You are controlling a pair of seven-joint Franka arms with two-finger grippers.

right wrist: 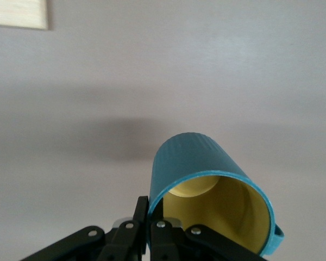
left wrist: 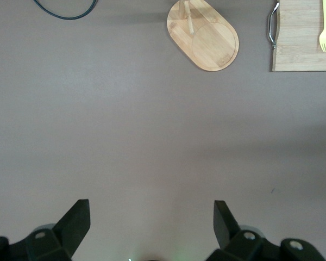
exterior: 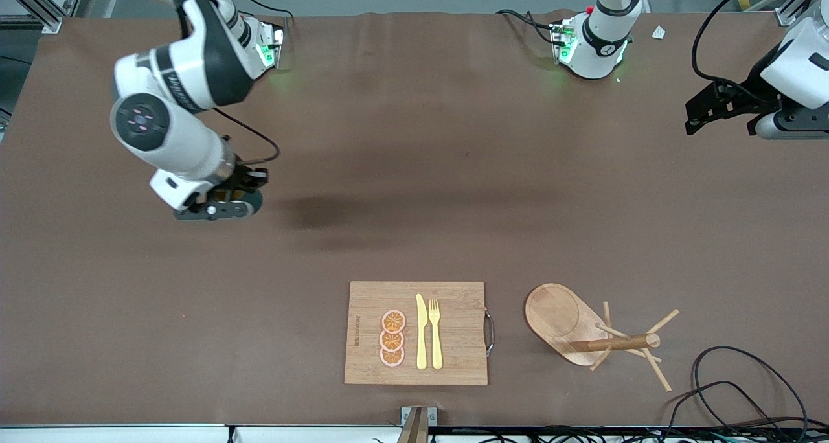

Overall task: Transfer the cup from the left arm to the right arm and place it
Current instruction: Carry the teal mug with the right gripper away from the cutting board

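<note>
Brown table [exterior: 414, 171]; right hand [right wrist: 152, 223] apparently pinching cup [right wrist: 206, 179] rim.

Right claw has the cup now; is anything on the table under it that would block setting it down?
Nothing visible. The right claw grips the cup by its rim over bare table. The cutting board and wooden rack lie nearer the front camera.

knife [exterior: 421, 332], fork [exterior: 435, 333] on cutting board [exterior: 453, 300] | mug rack [exterior: 586, 329] beside it — toward left arm's end
</note>
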